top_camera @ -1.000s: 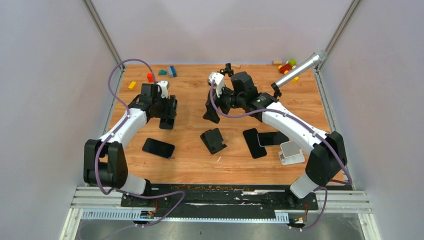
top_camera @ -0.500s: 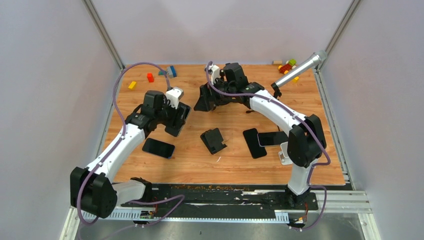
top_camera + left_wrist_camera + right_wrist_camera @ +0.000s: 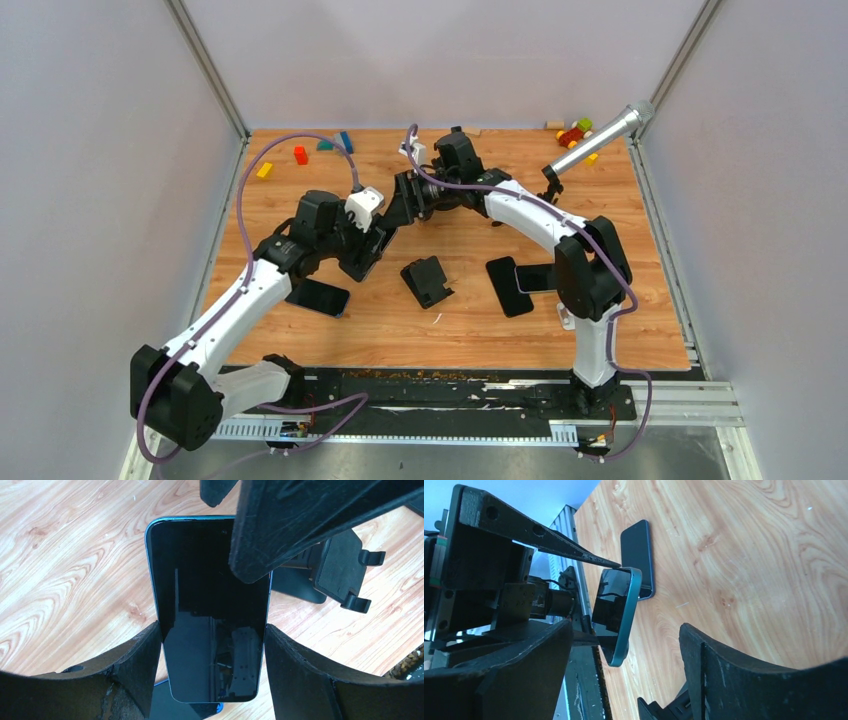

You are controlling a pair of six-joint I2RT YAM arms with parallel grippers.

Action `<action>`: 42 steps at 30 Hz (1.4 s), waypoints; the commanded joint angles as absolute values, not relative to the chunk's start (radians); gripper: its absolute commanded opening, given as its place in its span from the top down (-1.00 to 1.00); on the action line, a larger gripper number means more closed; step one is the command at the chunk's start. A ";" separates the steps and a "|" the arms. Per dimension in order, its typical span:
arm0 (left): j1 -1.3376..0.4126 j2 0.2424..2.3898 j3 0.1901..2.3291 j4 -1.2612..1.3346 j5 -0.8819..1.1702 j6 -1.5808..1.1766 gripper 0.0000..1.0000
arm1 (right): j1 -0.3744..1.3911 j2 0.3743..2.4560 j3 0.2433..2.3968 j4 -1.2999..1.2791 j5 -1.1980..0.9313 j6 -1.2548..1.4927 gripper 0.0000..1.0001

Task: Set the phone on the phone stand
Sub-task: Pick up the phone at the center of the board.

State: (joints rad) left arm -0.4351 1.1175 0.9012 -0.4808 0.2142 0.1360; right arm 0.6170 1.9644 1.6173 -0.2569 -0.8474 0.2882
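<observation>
The left gripper (image 3: 212,630) clamps the phone (image 3: 200,595) between its jaws. The right gripper (image 3: 625,627) has come closer, its wide-open jaws now either side of it

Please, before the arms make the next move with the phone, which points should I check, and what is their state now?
1. Left gripper clamps the phone by its long edges: ok.
2. Phone is lifted off the table: ok.
3. Right gripper is open, with one finger on each side of the phone and gaps visible: ok.
4. Phone stand has nothing on it: ok.
5. Right gripper is already touching the phone: cannot tell.
</observation>
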 commanded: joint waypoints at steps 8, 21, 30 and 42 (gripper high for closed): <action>-0.486 1.084 0.911 -0.408 0.152 0.179 0.67 | 0.629 2.020 1.611 -0.097 -0.957 0.423 -0.25; -0.498 1.082 0.905 -0.396 0.104 0.190 0.68 | 0.640 2.031 1.548 -0.033 -0.997 0.472 0.15; -0.499 1.091 0.901 -0.388 0.086 0.193 0.68 | 0.641 2.032 1.550 0.044 -1.032 0.536 0.49; -0.500 1.044 0.904 -0.393 0.098 0.197 -0.06 | 0.608 1.976 1.558 0.032 -0.991 0.501 1.00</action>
